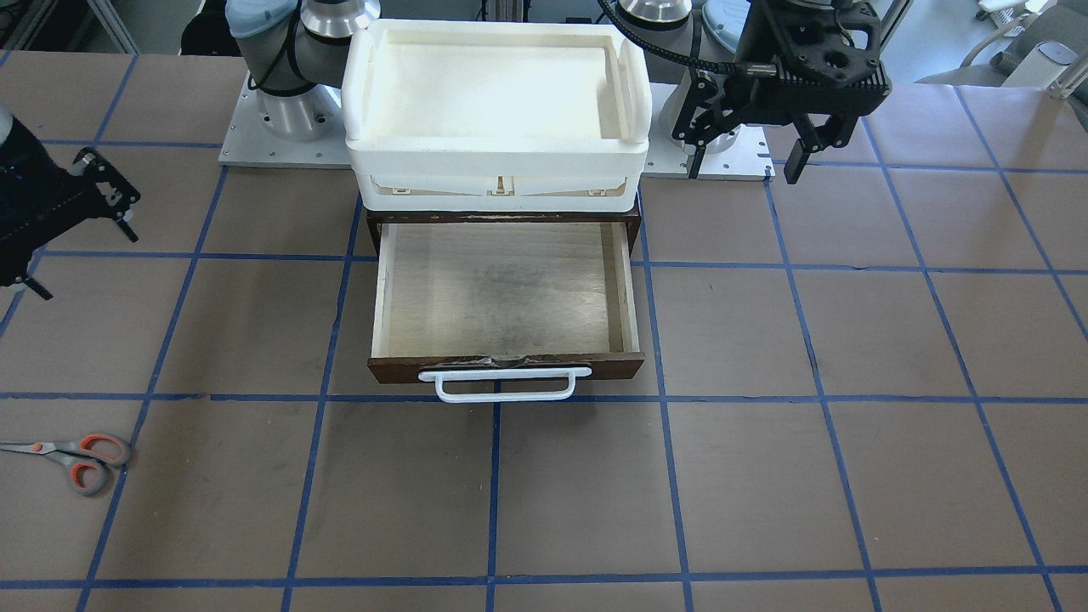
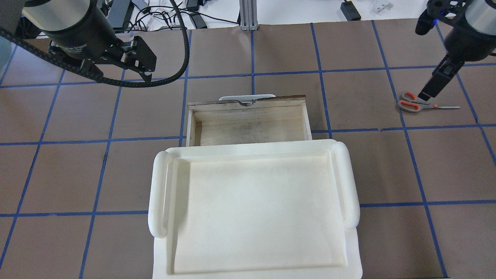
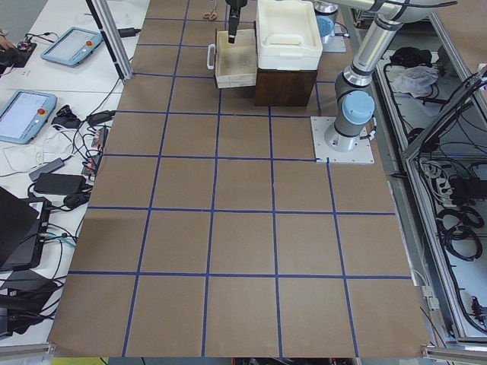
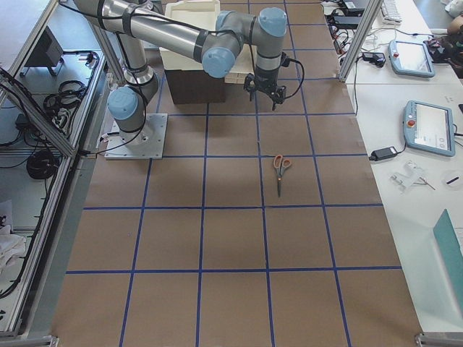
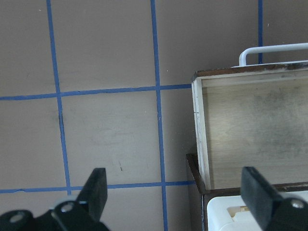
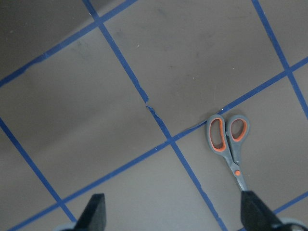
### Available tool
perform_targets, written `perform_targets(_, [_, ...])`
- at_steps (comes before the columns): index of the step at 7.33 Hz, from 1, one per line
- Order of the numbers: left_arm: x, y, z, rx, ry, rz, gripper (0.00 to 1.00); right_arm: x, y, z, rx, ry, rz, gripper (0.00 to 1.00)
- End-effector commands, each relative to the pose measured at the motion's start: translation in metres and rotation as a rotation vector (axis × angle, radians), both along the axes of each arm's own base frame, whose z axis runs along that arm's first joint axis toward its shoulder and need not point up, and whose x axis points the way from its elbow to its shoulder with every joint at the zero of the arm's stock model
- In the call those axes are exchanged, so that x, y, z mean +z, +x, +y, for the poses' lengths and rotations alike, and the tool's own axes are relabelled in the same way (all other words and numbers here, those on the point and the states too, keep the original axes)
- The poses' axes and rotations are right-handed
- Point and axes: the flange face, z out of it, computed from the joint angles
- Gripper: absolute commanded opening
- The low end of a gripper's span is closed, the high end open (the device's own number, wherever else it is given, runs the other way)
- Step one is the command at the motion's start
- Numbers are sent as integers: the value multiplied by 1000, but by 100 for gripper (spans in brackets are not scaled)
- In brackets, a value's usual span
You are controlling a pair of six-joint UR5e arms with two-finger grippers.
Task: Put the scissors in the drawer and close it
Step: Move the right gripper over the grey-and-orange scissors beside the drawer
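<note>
The right gripper [image 6: 173, 214] is spread wide and empty in its own wrist view. The scissors [image 6: 228, 144] lie shut and flat on the table [image 6: 144, 72] below, toward one finger. In the left wrist view, the left gripper [image 5: 175, 192] is likewise wide and empty, just beside the pulled-out drawer [image 5: 199, 139]. From overhead, the scissors lie well apart from the drawer, on the robot's right side, near the right gripper. In the front-facing view, the drawer stands open beneath a white tray [image 1: 497, 161], its white handle [image 1: 506, 384] facing outward.
</note>
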Motion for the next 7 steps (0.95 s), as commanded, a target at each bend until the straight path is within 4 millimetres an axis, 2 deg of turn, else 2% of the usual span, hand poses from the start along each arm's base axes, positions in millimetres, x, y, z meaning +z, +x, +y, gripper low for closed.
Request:
perform_targets(1, [-1, -1, 0, -2, 2, 3, 100, -76, -54, -33, 58, 68, -23, 100])
perform_targets(2, [0, -2, 0, -4, 0, 2, 100, -113, -63, -52, 66, 60, -19, 100])
perform_targets(3, [0, -2, 1, -4, 0, 1, 100, -129, -69, -66, 161, 10, 5, 100])
perform_targets(4, [-1, -1, 0, -3, 2, 2, 100, -145, -72, -73, 214, 9, 2, 100])
perform_targets(6, [-1, -2, 0, -3, 2, 4, 100, -152, -76, -76, 295, 20, 8, 100])
perform_targets(7, [0, -2, 0, -5, 1, 5, 100, -161, -89, -77, 341, 12, 17, 100])
